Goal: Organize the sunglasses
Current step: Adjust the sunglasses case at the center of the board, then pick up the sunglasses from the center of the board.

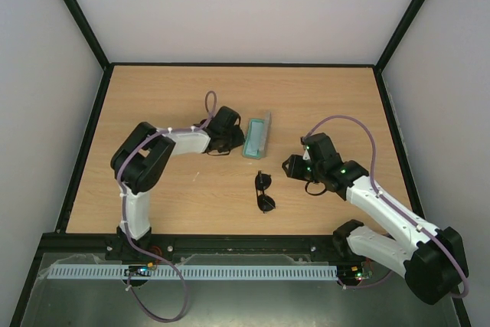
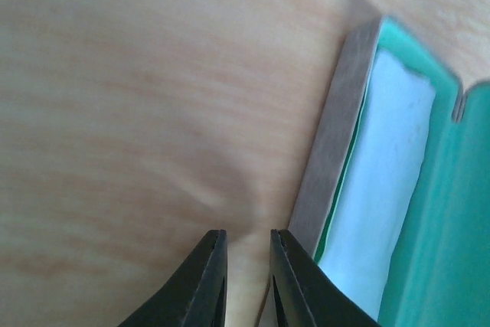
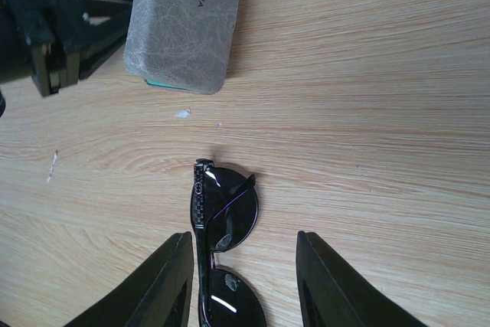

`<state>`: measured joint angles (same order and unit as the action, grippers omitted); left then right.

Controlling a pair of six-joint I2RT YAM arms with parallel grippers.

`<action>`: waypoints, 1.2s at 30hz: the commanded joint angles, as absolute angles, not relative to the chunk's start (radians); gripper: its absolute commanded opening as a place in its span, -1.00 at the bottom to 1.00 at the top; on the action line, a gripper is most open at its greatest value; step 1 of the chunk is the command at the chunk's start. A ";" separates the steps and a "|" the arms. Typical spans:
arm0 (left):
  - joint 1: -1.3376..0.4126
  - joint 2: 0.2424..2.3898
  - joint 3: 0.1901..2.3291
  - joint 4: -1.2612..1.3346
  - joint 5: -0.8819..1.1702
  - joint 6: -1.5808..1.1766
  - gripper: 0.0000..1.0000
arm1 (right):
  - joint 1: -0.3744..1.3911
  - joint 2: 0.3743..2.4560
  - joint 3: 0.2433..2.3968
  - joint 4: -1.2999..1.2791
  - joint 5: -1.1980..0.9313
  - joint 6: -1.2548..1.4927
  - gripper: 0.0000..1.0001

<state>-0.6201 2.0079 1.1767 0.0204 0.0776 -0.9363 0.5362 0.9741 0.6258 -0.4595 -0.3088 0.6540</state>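
The black sunglasses (image 1: 264,193) lie folded on the wooden table, front of centre. In the right wrist view the sunglasses (image 3: 222,220) lie between my open fingers, closer to the left one, and nothing grips them. My right gripper (image 1: 286,166) (image 3: 243,237) is wide open just right of and above them. The grey case (image 1: 258,137) lies open, showing green lining, behind the sunglasses. My left gripper (image 1: 239,144) (image 2: 246,235) is at the case's left edge, jaws a narrow gap apart with only table between them. Its right finger (image 2: 295,266) is against the case wall (image 2: 337,135).
A light cloth (image 2: 390,174) lies inside the case on the green lining. The case's grey outside (image 3: 184,21) and the left gripper's black body (image 3: 46,28) show at the top of the right wrist view. Black frame rails (image 1: 84,151) border the table.
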 commanded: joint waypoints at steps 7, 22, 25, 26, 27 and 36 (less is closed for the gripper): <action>-0.700 1.921 0.993 0.060 0.100 -0.985 -0.64 | 0.532 1.000 0.607 -0.456 -0.306 0.663 -0.24; -0.642 1.611 0.897 -0.083 0.035 -0.925 -0.09 | 0.651 1.100 0.666 -0.490 -0.265 0.648 -0.25; -0.644 1.475 0.886 -0.161 0.045 -0.909 0.27 | 0.741 1.166 0.725 -0.549 -0.169 0.640 -0.26; -0.644 1.433 0.879 -0.185 0.049 -0.903 0.35 | 0.763 1.188 0.747 -0.574 -0.135 0.640 -0.27; -0.644 1.389 0.872 -0.221 0.054 -0.899 0.42 | 0.783 1.204 0.767 -0.598 -0.101 0.641 -0.27; -0.645 1.017 0.821 -0.452 0.052 -0.875 0.98 | 0.905 1.292 0.900 -0.724 0.025 0.713 -0.25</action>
<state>-0.6430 1.1233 0.8452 -0.2901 0.0517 -0.8997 0.8658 1.2522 0.8413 -0.6254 -0.0681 0.6708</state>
